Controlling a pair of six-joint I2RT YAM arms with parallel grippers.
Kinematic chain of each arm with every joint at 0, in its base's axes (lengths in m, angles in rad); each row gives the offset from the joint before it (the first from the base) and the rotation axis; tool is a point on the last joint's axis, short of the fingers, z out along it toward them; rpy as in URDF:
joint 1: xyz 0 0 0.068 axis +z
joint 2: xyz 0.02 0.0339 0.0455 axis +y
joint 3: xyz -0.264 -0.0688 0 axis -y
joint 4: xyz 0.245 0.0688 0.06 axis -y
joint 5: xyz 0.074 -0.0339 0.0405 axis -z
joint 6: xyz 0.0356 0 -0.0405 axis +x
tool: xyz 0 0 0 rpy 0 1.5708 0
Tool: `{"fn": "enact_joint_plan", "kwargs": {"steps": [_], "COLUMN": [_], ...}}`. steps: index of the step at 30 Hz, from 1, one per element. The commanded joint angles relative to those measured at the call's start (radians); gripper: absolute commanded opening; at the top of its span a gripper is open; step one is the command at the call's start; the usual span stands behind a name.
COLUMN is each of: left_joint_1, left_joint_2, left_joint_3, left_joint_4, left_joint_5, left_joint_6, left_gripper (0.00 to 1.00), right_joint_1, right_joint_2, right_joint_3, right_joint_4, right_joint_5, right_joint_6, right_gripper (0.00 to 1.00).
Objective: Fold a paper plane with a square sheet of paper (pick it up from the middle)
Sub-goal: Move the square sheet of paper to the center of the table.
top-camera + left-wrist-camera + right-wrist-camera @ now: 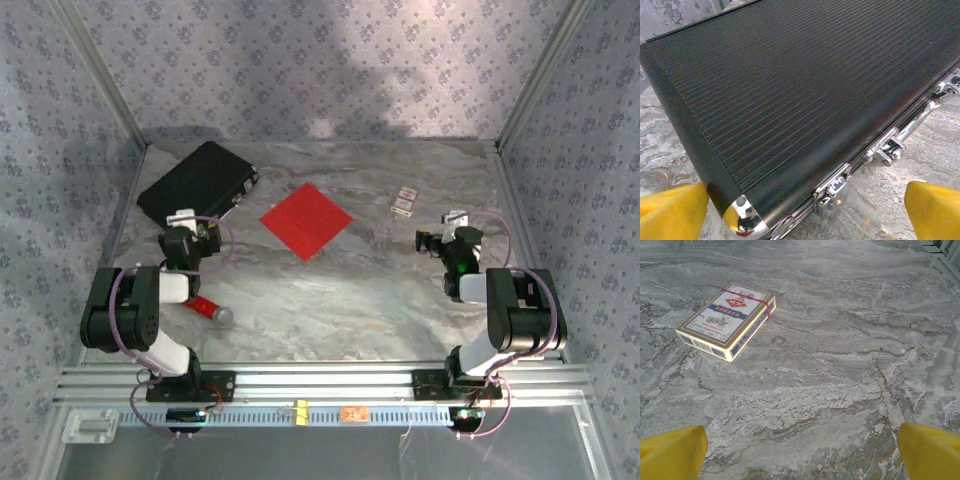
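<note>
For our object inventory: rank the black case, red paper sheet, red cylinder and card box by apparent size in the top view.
1. black case
2. red paper sheet
3. red cylinder
4. card box

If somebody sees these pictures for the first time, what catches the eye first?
The bright red square sheet of paper lies flat in the middle of the grey marbled table, turned like a diamond. To its left lies a ribbed black case with chrome latches; a small pack of cards lies to its right.

Flat red square sheet of paper (306, 220) lies mid-table.
</note>
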Motion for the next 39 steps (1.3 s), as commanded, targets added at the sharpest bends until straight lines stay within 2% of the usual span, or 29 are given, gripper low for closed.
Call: {"fn": "enact_joint_plan", "kwargs": {"steps": [1,39], "left_joint_1": [-0.003,-0.002], "left_joint_2": [-0.011,-0.012], "left_joint_3": [0.002,0.003], "left_joint_4": [0.028,0.028], "left_joint_5": [0.018,0.018], "left_joint_6": [0.008,0.007], "left_gripper": [1.00,1.00], "right_joint_1": [0.002,-0.008], "right_joint_2": [-0.007,-0.005], "right_joint_3": [0.018,0.019], "right_joint_4": [0.005,0.002], "right_joint_5": [0.006,-0.013], "right_joint_6": [0.004,0.010], "right_gripper": [0.99,0.99]}}
